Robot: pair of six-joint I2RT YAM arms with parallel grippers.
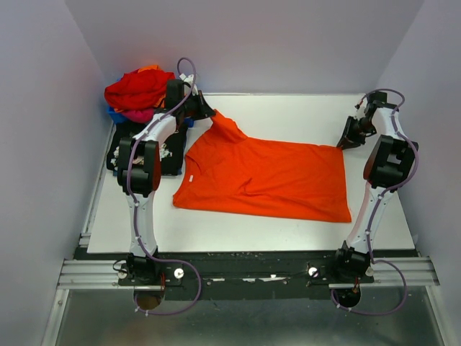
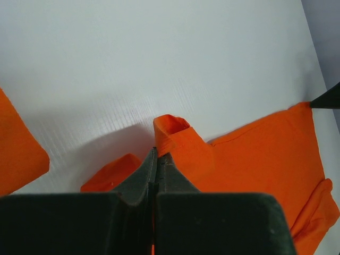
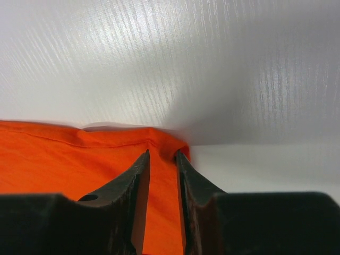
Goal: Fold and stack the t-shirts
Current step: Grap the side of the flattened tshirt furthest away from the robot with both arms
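The orange tee (image 1: 266, 180) lies spread out in the middle of the white table (image 1: 288, 108). It is mostly flat, and its neck end points to the left.

The left gripper (image 1: 207, 113) is at the far left corner of the tee. Its jaws are pressed together on the cloth there. That corner is pulled up into a little peak. From the left wrist, the left gripper (image 2: 155, 156) has no gap between its jaws, and a curled sleeve (image 2: 180, 141) sits right at the tips.

The right gripper (image 1: 344, 142) is at the far right corner of the tee, low at the table. From the right wrist, the right gripper (image 3: 162, 155) has a thin gap between its fingers (image 3: 133, 180), and the orange corner sits in that gap (I cannot tell if it is pinched or just lying there).

A pile (image 1: 138, 88) of more tees, red on top, sits at the far left, past the table's corner. A black tee (image 1: 175, 160) lies near it, partly under the left arm.
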